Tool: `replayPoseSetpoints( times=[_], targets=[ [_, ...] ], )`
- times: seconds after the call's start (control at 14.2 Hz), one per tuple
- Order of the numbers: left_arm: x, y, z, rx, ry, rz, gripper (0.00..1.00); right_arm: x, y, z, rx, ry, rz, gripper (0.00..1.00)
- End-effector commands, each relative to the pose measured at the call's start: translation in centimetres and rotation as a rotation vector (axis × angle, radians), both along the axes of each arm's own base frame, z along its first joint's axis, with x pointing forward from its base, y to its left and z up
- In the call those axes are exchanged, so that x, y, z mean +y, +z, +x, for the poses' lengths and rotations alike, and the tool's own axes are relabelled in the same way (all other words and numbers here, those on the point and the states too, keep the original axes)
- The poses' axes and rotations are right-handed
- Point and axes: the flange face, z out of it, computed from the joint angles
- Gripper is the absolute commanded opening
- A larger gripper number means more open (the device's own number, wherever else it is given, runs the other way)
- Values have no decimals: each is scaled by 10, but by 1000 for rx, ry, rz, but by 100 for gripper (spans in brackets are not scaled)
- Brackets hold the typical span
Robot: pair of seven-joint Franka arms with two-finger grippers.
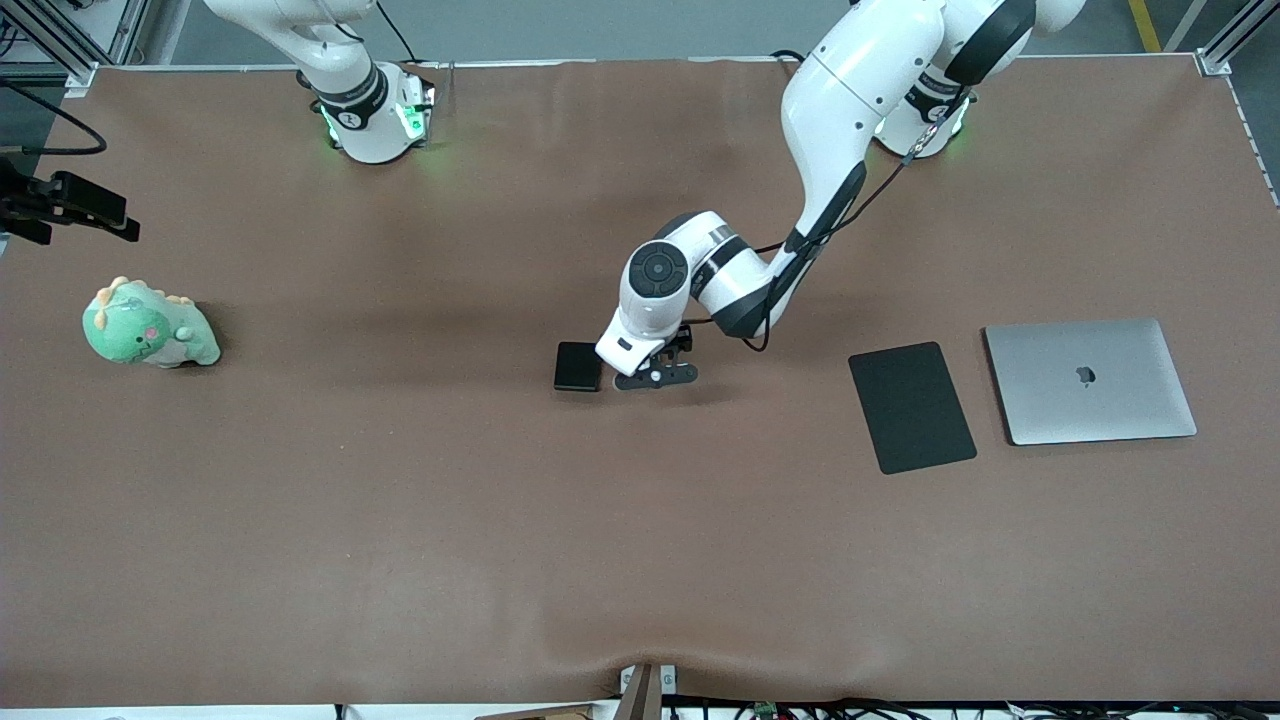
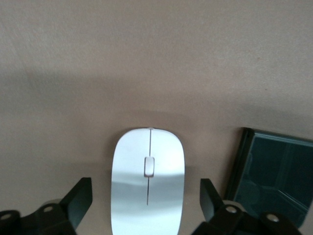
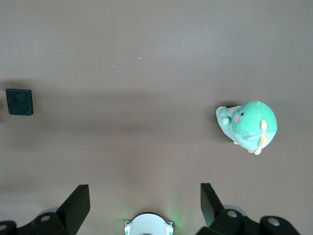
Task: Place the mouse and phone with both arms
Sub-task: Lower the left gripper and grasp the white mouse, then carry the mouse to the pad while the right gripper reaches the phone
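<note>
The left gripper sat low at centre frame, jaws spread wide astride the glossy white oval mouse, which the front view hid under the wrist. The small black rectangular phone lay just beside it. The right gripper waited high, jaws wide and empty.

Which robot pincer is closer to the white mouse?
The left one. The left pincer is low at the table, its fingers on either side of the mouse, beside the phone. The right pincer waits high up above the table.
</note>
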Motion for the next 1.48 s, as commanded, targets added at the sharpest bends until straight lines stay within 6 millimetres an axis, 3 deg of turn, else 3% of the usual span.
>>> replayPoseSetpoints(
  times=[0.0,0.14,0.28,0.42,0.56,0.77,0.99,1.13,1.27,1.41],
  targets=[
    [-6,-8,2,-32,9,13,85,-4,-5,4,10,8,-9,100],
    [-6,-8,2,-32,10,13,73,-1,-11,7,22,16,-10,100],
    [-6,-6,3,-35,12,12,51,-1,-12,7,28,15,-8,100],
    [-4,0,6,-40,13,8,25,8,-29,14,66,21,-9,100],
    [-1,13,13,-52,18,3,13,18,-35,15,83,34,2,100],
    [16,46,35,-85,49,-11,5,46,-36,16,86,61,-2,100],
    [41,98,58,-110,39,-1,4,87,-39,16,91,35,-19,100],
    [65,128,74,-123,20,10,4,103,-47,19,105,32,16,100],
    [89,150,87,-126,4,28,5,111,-57,24,120,-4,54,100],
    [113,165,99,-119,-14,49,5,133,-65,28,114,-18,45,100]
  ],
)
